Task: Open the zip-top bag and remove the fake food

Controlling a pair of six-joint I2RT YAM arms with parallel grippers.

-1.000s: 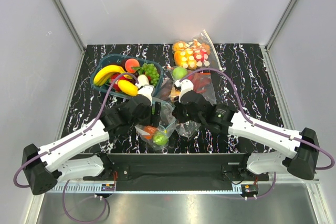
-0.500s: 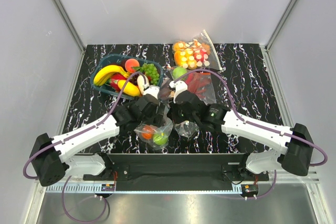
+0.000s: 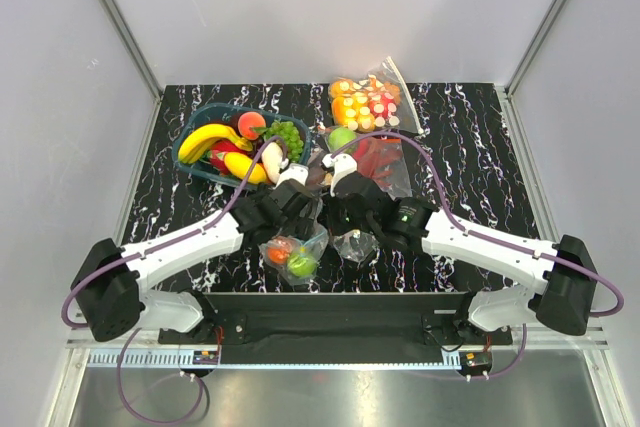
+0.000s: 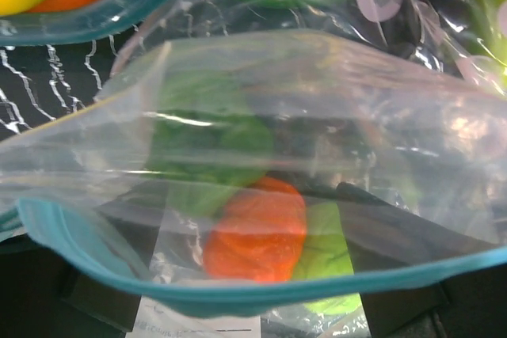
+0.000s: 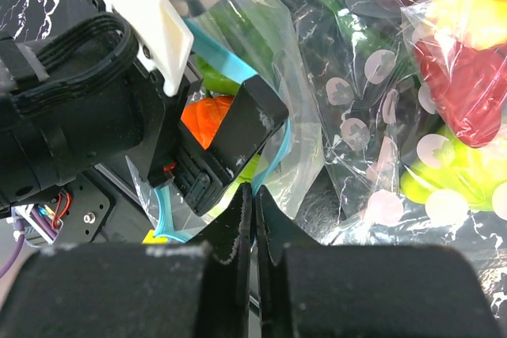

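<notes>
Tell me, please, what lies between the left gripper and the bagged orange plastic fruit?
The film of the clear crinkly zip-top bag, as the left wrist view shows.

Bright even light, plastic glare, blurry close-ups

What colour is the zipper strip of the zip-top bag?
Teal-blue zipper strip; clearest in left wrist view.

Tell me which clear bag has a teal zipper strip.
The small frontmost bag, holding orange and green fruit; the pepper bag and orange-pieces bag behind it show no teal.
</notes>
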